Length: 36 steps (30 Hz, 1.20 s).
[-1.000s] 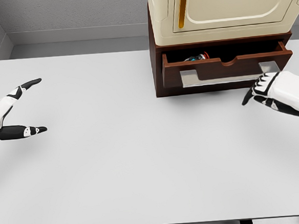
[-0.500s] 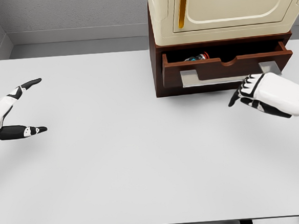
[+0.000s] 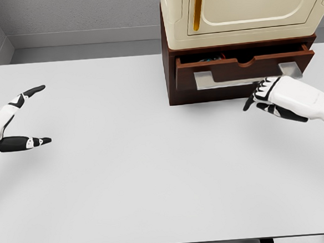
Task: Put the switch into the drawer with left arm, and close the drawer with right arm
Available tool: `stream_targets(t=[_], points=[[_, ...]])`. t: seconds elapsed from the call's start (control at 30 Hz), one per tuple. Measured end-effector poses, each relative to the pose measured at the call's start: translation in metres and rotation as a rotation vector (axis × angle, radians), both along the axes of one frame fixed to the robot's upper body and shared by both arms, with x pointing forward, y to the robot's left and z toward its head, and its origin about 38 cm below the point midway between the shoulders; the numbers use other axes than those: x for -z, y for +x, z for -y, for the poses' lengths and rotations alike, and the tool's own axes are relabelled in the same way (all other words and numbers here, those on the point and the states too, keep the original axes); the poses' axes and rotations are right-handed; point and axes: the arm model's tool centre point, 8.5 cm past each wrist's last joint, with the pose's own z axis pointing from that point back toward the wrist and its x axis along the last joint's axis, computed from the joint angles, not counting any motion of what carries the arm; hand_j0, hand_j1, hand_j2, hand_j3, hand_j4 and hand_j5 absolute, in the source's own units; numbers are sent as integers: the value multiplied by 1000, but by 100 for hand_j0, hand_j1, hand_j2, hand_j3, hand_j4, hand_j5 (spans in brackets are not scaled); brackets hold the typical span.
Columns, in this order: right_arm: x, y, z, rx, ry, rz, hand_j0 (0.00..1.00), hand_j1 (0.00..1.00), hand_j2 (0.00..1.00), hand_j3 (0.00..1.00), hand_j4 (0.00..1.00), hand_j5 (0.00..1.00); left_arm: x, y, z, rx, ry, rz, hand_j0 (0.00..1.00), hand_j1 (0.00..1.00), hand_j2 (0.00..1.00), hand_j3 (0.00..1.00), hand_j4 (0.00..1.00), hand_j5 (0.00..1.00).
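The brown drawer (image 3: 244, 71) under the cream cabinet stands only slightly open. A sliver of the switch (image 3: 208, 57) shows in the narrow gap at its back left; most of it is hidden. My right hand (image 3: 261, 97) rests against the drawer's front, just below its silver handle (image 3: 242, 76), fingers relaxed and holding nothing. At the far left edge of the table my left hand (image 3: 35, 115) hovers with thumb and forefinger spread wide apart, empty.
A cream cabinet (image 3: 243, 10) with a gold strip sits on the brown drawer unit (image 3: 170, 71) at the back right. The white table (image 3: 126, 168) stretches in front; a grey wall runs behind it.
My right hand has moved left and toward the cabinet, and the drawer has slid a little way in. The switch is now nearly hidden. The left hand has stayed still.
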Motion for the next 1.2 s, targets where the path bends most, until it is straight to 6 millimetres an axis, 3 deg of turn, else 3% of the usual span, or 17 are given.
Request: stream_targets(t=[1.2], points=[[-12,48,-12,23,33,40,55,55,55,55,55,55,0,-1,-4,-11,0,0,100,100,100,100,100,100]])
